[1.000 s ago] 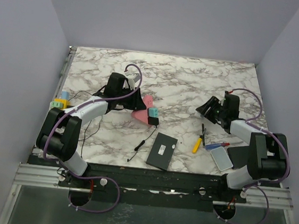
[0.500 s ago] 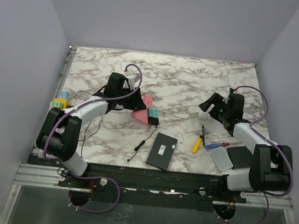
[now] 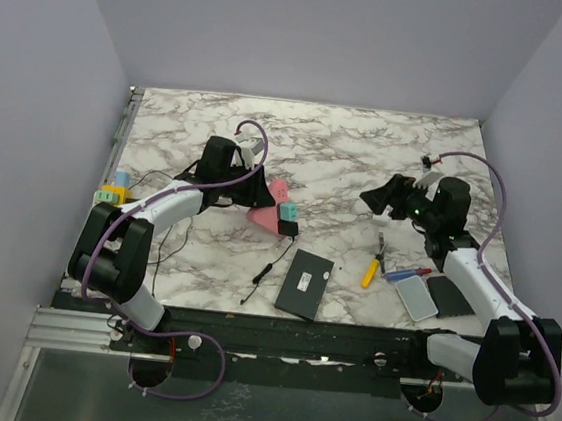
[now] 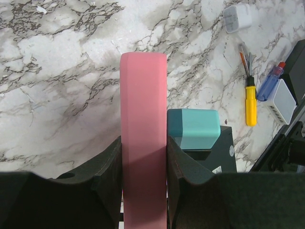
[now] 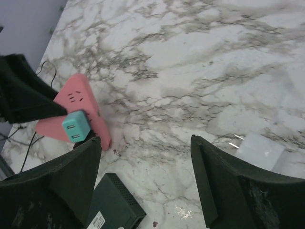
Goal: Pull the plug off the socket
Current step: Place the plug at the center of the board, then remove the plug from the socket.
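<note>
Left jaws clenched on the pink socket [image 4: 143, 124], which stands on edge, left of centre on the table [image 3: 368, 149]. The teal plug [image 4: 193, 129] sits in its face. Right jaws spread wide, empty, above the right side.

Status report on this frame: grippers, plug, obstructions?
Left gripper shut on pink socket. Right gripper open, holding nothing. Teal plug seated in socket, untouched. Nothing between it and right gripper.
</note>
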Robot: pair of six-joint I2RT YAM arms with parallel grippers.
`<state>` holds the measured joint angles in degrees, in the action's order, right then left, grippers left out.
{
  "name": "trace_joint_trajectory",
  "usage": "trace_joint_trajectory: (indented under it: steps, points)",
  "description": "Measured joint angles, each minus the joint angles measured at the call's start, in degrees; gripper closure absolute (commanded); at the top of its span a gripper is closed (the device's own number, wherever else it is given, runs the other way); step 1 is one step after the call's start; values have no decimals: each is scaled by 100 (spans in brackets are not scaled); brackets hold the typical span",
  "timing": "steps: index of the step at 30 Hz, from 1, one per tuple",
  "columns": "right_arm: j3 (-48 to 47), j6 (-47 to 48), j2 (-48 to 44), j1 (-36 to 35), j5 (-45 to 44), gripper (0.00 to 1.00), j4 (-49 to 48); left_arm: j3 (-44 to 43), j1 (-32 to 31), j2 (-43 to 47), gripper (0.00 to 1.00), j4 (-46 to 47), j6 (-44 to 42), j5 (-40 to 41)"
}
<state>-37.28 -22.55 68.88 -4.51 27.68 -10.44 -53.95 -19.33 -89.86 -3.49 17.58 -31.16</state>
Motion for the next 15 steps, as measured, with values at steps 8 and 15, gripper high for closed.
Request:
trace_joint_trajectory:
  steps: [8, 15]
  points:
    - [-22, 280, -55, -1150, 258, 22, -39, -4, 11, 0, 100, -9, -129, -146]
    - [-50, 33, 249, -2284, -540, 26, -321, -4, 13, 0, 100, -9, -164, -175]
